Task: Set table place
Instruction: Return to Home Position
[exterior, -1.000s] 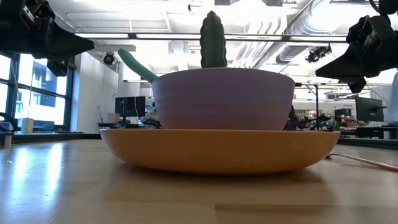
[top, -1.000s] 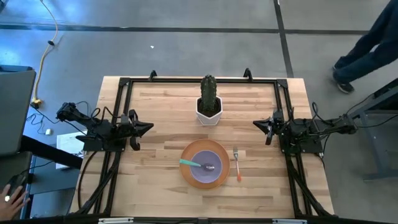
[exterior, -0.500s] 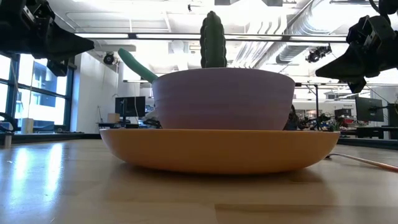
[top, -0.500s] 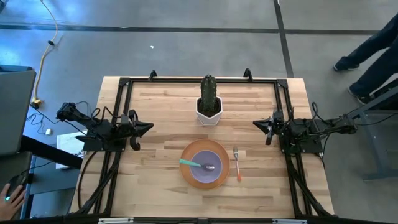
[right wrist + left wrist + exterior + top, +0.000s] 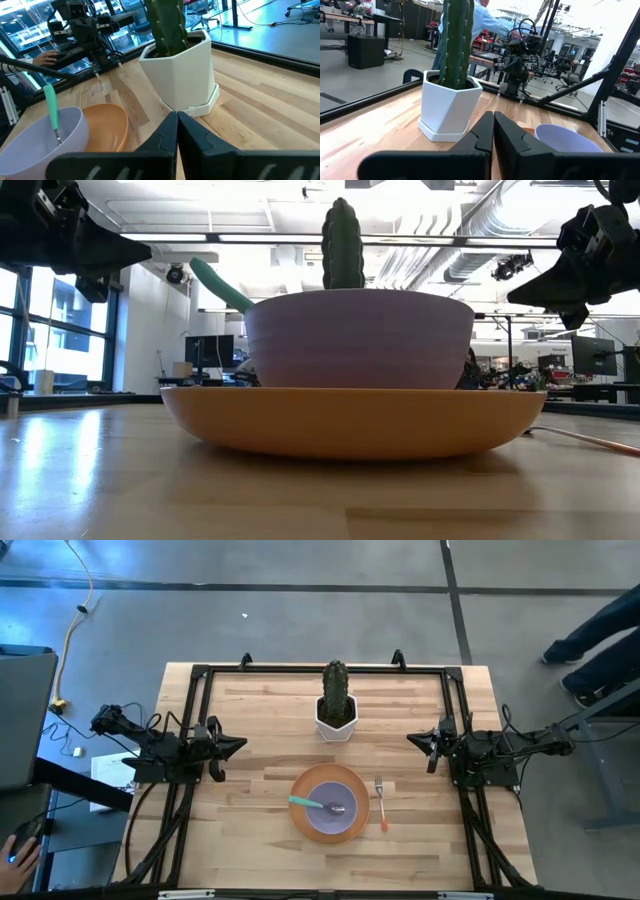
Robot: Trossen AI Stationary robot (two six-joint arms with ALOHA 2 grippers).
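1. Site: robotics lab in an open industrial hall.
2. Floor: bare grey concrete (image 5: 300, 620) with dark seam lines. A yellow cable (image 5: 70, 632) lies well behind your left claw (image 5: 243, 745), off the table (image 5: 260, 700).
3. Ceiling: exposed ducts (image 5: 480, 225) and strip lights (image 5: 270, 237).
4. Ahead of your left claw, past the table: workbenches (image 5: 335, 16), office chairs (image 5: 565, 82), a person (image 5: 485, 22) in a light blue shirt.

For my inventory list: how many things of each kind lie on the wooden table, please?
Round orange plate: 1
Small lavender bowl: 1
Green-handled metal spoon: 1
Orange-handled metal fork: 1
Green cactus in white pot: 1
Total: 5
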